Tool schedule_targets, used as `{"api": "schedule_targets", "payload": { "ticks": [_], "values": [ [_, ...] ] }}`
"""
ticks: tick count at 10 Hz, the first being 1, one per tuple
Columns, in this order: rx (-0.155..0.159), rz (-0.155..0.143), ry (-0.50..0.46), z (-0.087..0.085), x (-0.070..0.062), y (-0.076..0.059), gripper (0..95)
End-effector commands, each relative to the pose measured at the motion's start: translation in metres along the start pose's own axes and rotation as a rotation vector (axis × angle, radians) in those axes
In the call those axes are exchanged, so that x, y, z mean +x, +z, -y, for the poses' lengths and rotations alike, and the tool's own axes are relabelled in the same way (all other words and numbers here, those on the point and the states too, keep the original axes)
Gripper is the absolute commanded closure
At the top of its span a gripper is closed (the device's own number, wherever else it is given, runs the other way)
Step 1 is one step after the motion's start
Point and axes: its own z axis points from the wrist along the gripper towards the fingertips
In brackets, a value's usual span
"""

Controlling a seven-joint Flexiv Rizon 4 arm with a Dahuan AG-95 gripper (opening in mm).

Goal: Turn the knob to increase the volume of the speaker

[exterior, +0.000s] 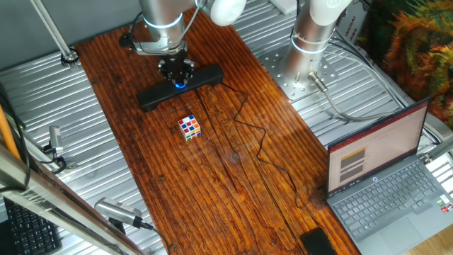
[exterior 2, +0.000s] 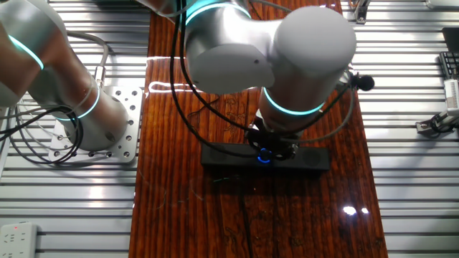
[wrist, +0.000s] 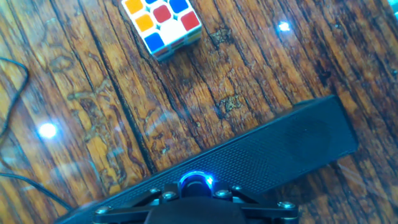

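1. My gripper [exterior: 177, 76] is down at the middle of the speaker [exterior: 205, 78], right over the knob [wrist: 194, 183].
2. Knob sits directly under my hand, between my fingers; its blue ring glows at my fingertips in all three views.
3. Fingers look set on either side of the knob, but I cannot tell if they're clamped on it or just around it; in the hand view the tips are mostly cut off at the bottom edge.
4. Speaker lies flat on the wooden table [exterior: 233, 184], stretching out to both sides of my hand; it's a long black bar with a mesh face.
5. A thin black cable [exterior: 251, 131] leaves the speaker end and snakes away across the table.
6. Puzzle cube [wrist: 161, 22] sits beyond my fingers on the wood, near but clear of the speaker, not touching it.
7. An open laptop [exterior: 389, 177] is well apart from my hand, off the wood on the metal surface.
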Motion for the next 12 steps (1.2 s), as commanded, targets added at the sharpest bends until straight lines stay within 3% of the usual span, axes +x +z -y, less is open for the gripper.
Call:
{"api": "schedule_targets", "payload": {
  "ticks": [1, 4, 5, 9, 11, 12],
  "values": [
    [-0.021, 0.013, 0.024, -0.0005, 0.0016, -0.0008, 95.0],
    [-0.018, 0.014, 0.059, -0.0004, 0.0016, -0.0007, 95.0],
    [-0.031, 0.015, 0.073, -0.0004, 0.0018, -0.0008, 95.0],
    [-0.007, 0.016, 0.094, -0.0004, 0.002, -0.0008, 95.0],
    [-0.033, 0.031, 0.108, -0.0005, 0.0021, -0.0009, 95.0],
    [-0.014, 0.027, 0.104, -0.0005, 0.0021, -0.0009, 95.0]
  ]
}}
